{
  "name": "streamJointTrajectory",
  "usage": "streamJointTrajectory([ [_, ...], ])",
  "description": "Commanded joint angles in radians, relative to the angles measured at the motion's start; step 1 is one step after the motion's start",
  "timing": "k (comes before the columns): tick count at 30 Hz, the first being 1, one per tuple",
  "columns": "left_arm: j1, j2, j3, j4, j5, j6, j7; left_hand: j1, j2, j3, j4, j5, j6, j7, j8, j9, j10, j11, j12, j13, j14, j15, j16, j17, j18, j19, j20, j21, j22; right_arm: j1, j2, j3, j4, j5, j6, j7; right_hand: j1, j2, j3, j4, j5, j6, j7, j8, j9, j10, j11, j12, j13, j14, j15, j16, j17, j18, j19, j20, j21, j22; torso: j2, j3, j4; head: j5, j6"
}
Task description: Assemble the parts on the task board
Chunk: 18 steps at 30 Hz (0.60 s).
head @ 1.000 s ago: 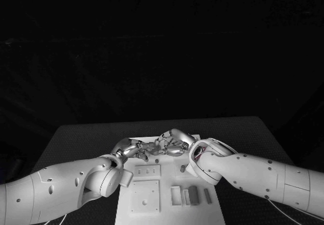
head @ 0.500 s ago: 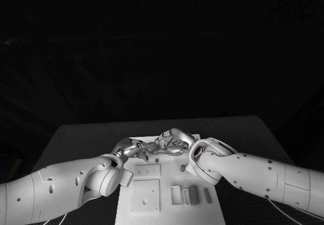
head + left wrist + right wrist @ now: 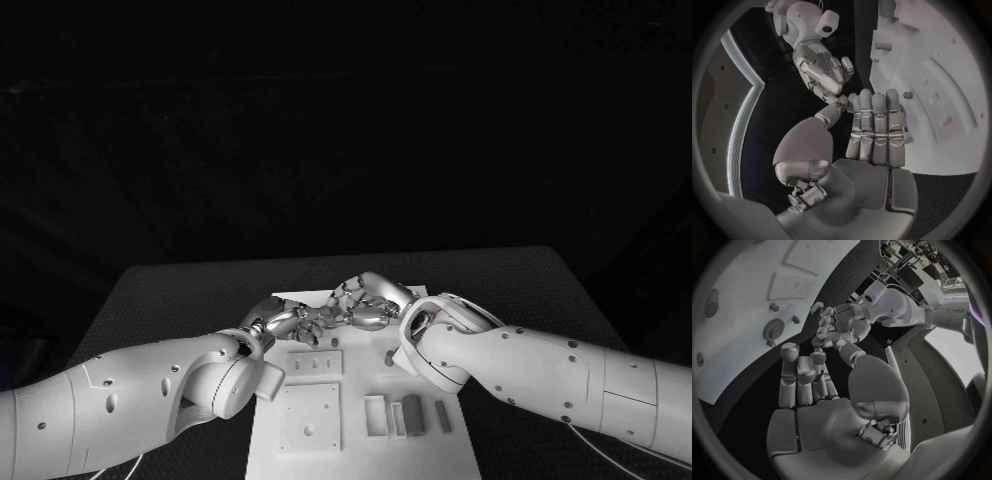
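Observation:
The white task board (image 3: 433,455) lies down the middle of the table, also seen as board (image 3: 948,115) and board (image 3: 742,315). Several grey bar-shaped parts (image 3: 411,415) lie side by side on its near right. My left hand (image 3: 289,322) and right hand (image 3: 368,302) meet fingertip to fingertip over the board's far end. In the left wrist view my left hand (image 3: 873,132) has straight fingers held together, its thumb reaching toward the right hand (image 3: 820,70). In the right wrist view my right hand (image 3: 807,377) faces the left hand (image 3: 842,322). Where the fingertips meet, any part is hidden.
A slotted block (image 3: 315,365) and a square plate (image 3: 309,418) sit on the board's left half. Small pegs (image 3: 773,306) and a round socket (image 3: 773,331) stand on the board near the hands. Black table (image 3: 173,290) surrounds the board.
Both hands have stayed nearly in place, with only small shifts, staying fingertip to fingertip. The parts on the board have not moved.

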Motion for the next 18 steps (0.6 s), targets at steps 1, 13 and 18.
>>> streamJointTrajectory([
  [1,0.000,0.002,0.001,0.003,-0.019,0.038,-0.016,-0.014,-0.001,-0.006,0.004,0.007,-0.004,-0.002,-0.004,-0.003,-0.010,0.000,-0.005,-0.002,-0.008,0.000,-0.005,-0.002,-0.005,-0.007,0.000,-0.007,-0.002,-0.001,0.003,0.000,-0.006,-0.021,0.007,0.013,-0.003,0.010,-0.001,-0.008,-0.001,0.014,0.012,0.002,0.002,-0.001,-0.008,0.007,-0.002,-0.001,-0.006,-0.003,-0.001,0.056,-0.003,0.001,-0.002,0.019,0.000,-0.0010,-0.0003,0.000,0.001],
  [13,0.000,0.002,0.001,0.002,-0.022,0.032,-0.008,-0.012,0.016,0.001,0.010,0.020,-0.006,0.000,-0.009,-0.005,-0.014,0.001,-0.008,-0.003,-0.013,0.002,-0.007,-0.006,-0.004,-0.010,0.002,-0.016,-0.002,-0.001,0.003,0.000,-0.009,-0.035,-0.002,0.001,-0.004,0.012,-0.002,-0.011,-0.001,0.015,0.012,0.002,0.001,-0.001,-0.008,0.007,-0.002,-0.001,-0.006,-0.003,-0.002,0.056,-0.004,0.001,-0.002,0.019,0.000,-0.0015,0.0011,0.001,-0.001],
  [18,0.000,0.001,0.001,0.002,-0.026,0.030,-0.010,-0.011,0.020,0.000,0.007,0.013,-0.006,0.000,-0.010,-0.005,-0.014,0.002,-0.008,-0.003,-0.013,0.002,-0.006,-0.007,-0.005,-0.010,0.002,-0.017,-0.002,-0.001,-0.006,0.000,-0.004,-0.044,-0.018,-0.004,-0.011,-0.009,-0.011,-0.018,-0.001,0.011,0.012,-0.001,0.000,-0.001,-0.007,0.007,-0.003,-0.001,-0.005,-0.003,-0.002,0.056,-0.003,0.002,-0.002,0.019,0.000,-0.0008,-0.0003,0.002,-0.001],
])
